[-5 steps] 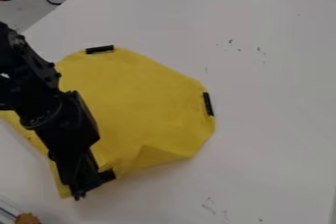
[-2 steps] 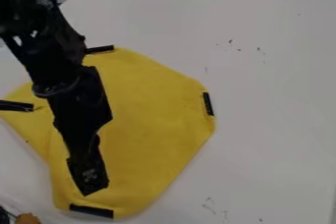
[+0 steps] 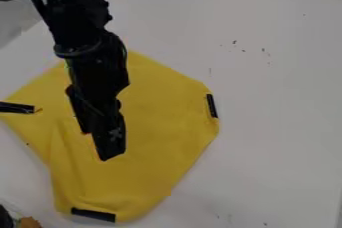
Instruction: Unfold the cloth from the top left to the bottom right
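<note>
The yellow cloth [image 3: 163, 122] lay spread across the left and lower left of the frame, lightly creased toward its lower left side. Black strips marked its left corner [image 3: 17, 107], right edge [image 3: 212, 106] and bottom edge [image 3: 93, 215]. Over its middle hung the black gripper [image 3: 111, 153], its arm [image 3: 77, 27] entering from the upper left; whether it was open or closed, I couldn't tell. Beneath was the white table [image 3: 274, 102], with small dark marks at upper right.

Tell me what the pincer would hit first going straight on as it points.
Most likely the yellow cloth below the pincer, though any gap between them is hard to judge.
</note>
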Robot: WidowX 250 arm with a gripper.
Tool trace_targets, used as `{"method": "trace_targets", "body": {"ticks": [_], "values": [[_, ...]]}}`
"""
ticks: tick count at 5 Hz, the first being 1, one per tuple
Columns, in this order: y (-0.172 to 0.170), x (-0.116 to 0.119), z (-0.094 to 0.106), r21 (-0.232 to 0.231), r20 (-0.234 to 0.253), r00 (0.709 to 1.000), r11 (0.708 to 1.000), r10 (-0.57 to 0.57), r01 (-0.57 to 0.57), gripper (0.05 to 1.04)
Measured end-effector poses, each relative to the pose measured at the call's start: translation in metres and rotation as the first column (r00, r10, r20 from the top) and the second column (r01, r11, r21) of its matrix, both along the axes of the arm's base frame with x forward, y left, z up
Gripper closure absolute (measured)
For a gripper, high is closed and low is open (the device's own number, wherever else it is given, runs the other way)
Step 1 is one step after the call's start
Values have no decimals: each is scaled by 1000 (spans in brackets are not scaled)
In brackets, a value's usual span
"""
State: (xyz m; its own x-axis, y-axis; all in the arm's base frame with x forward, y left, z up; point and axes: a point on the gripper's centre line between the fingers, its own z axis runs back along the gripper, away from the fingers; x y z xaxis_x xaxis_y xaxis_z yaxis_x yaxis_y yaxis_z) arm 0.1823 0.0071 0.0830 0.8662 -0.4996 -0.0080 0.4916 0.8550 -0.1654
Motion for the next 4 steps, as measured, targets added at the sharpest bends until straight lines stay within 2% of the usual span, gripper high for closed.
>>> {"method": "trace_targets", "body": {"ticks": [1, 2, 3, 4], "values": [[-6, 19, 5, 73, 16, 970, 968, 241, -241, 83], [-8, 32, 3, 150, -7, 920, 910, 392, -387, 83], [-17, 49, 10, 190, 73, 902, 882, 426, -431, 83], [-31, 65, 15, 209, 60, 889, 865, 455, -457, 83]]}}
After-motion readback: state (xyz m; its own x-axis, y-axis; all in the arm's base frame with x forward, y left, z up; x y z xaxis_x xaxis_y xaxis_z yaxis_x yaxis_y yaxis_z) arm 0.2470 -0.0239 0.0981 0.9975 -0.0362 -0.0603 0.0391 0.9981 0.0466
